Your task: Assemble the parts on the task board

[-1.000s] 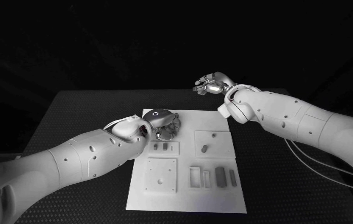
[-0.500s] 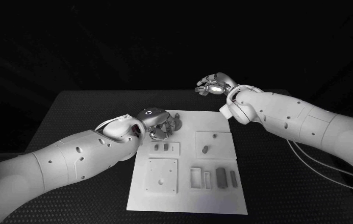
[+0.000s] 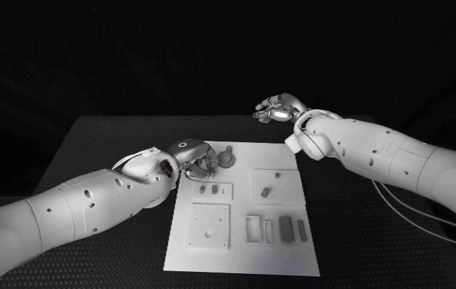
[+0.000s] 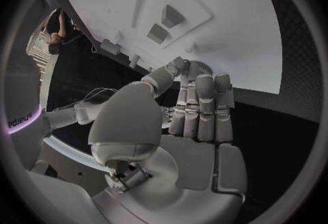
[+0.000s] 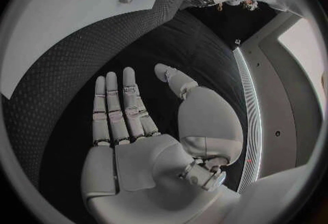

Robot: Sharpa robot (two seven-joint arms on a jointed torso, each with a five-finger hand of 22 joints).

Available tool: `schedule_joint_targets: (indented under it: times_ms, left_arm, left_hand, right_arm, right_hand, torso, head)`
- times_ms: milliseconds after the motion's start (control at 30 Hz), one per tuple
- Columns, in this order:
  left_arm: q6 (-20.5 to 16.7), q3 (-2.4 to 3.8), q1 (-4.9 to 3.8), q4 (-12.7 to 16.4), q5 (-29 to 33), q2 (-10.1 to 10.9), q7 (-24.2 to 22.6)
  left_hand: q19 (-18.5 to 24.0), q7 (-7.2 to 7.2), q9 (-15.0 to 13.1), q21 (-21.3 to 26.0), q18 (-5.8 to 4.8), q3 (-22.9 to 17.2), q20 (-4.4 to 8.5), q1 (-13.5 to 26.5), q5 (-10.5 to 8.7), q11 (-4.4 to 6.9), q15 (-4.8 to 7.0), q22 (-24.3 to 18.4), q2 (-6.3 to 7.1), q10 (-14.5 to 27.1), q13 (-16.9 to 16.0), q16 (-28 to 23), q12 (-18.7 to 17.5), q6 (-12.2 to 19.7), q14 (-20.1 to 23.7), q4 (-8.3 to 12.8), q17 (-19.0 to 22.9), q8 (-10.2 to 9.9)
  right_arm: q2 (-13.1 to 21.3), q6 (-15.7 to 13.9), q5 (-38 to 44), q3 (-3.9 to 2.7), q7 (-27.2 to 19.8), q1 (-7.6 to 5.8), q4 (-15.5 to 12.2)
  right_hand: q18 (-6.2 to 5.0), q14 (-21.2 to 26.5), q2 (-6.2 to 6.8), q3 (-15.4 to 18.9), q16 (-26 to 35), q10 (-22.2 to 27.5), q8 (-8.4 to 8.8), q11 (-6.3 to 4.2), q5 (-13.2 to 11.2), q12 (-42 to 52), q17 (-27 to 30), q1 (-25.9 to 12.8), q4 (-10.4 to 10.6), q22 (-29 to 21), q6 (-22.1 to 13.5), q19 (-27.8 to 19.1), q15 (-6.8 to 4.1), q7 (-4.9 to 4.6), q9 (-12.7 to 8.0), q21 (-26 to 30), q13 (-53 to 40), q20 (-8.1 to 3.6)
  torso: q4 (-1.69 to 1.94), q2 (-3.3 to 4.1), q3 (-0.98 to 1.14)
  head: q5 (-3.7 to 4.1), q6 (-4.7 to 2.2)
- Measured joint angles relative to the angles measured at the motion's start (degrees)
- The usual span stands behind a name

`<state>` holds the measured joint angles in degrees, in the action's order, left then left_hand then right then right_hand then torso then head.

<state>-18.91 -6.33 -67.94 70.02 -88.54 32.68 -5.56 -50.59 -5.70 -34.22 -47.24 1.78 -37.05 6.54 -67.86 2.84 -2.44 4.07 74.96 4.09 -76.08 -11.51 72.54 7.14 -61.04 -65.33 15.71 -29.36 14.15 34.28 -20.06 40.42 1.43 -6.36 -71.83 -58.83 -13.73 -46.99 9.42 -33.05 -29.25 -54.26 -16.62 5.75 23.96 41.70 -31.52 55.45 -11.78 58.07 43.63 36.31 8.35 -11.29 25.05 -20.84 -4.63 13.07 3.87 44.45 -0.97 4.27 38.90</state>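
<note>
Two hands are over the black table [image 3: 105, 137]. The left hand [image 3: 195, 159] hangs above the far left corner of the white task board [image 3: 242, 262]; its fingers are bent and side by side, holding a part. A round gear [image 3: 226, 159] lies on the board just right of it. The right hand [image 3: 275, 109] hovers beyond the board's far right corner, flat and empty, fingers apart. Small grey parts [image 3: 284, 224] lie beside the board's near right recesses, well apart from both hands.
</note>
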Motion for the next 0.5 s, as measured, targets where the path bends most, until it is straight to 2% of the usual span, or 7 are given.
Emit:
schedule_joint_targets:
  times_ms: [500]
  left_arm:
    - [0.7, 0.0, 0.01, -0.2, 1.2, 1.1, 0.3]
  left_hand:
    - [0.0, 0.09, 0.0, -0.2, -0.02, -0.1, 0.0, 0.0, 0.21, 0.2, -0.1, 0.0, 0.09, -0.2, 0.0, 0.2, -0.3, 0.1, -0.1, -0.1, 0.1, -0.1]
  right_arm:
    - [0.2, 0.0, 0.0, 0.0, 0.0, 0.0, -0.1]
  right_hand:
    - [0.0, -0.1, 0.0, 0.0, 0.0, 0.0, 0.0, 0.0, 0.0, 0.0, -0.1, 0.0, 0.0, 0.1, 0.0, 0.0, -0.06, 0.02, 0.0, 0.0, 0.1, 0.0]
  torso:
    - [-0.04, 0.01, 0.11]
  head:
    - [0.07, 0.22]
